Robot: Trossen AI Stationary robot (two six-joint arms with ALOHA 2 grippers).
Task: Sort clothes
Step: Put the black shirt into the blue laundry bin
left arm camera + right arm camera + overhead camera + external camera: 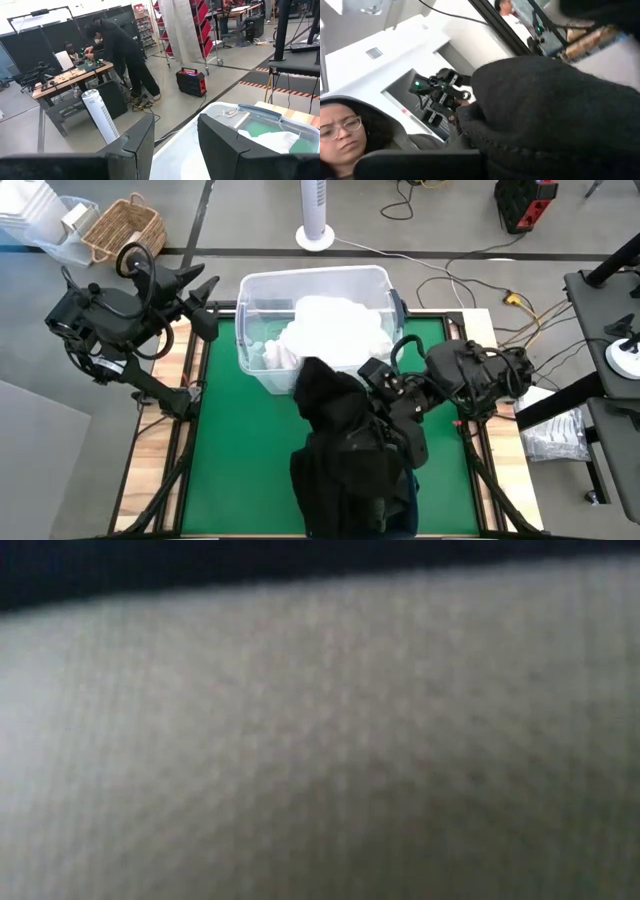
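Observation:
A black garment (340,435) is bunched at the table's near middle, its top rising to my right gripper (385,383), which is shut on it beside the clear tub's near edge. In the right wrist view the black garment (550,110) fills the space ahead of the fingers. White clothes (335,328) lie heaped inside the clear plastic tub (255,290) at the far middle. My left gripper (205,308) waits open off the table's far left corner, next to the tub; its wrist view shows its open gripper (175,132) and the tub (260,112). Pale fabric (320,740) blocks the low view. My right gripper holds the black garment by a bunched upper part (485,132), coming level from the table's right side. The cloth hides the fingertips, so layers and edge cannot be told. The garment hangs slack below the hold and its lower mass (350,480) rests over the bin.
A navy bin (413,492) shows as a blue edge under the black garment at the near middle. Green mat (225,440) lies bare on the left. Beyond the table stand a wicker basket (125,230), a tower fan (318,220) and cables. People show in the wrist views.

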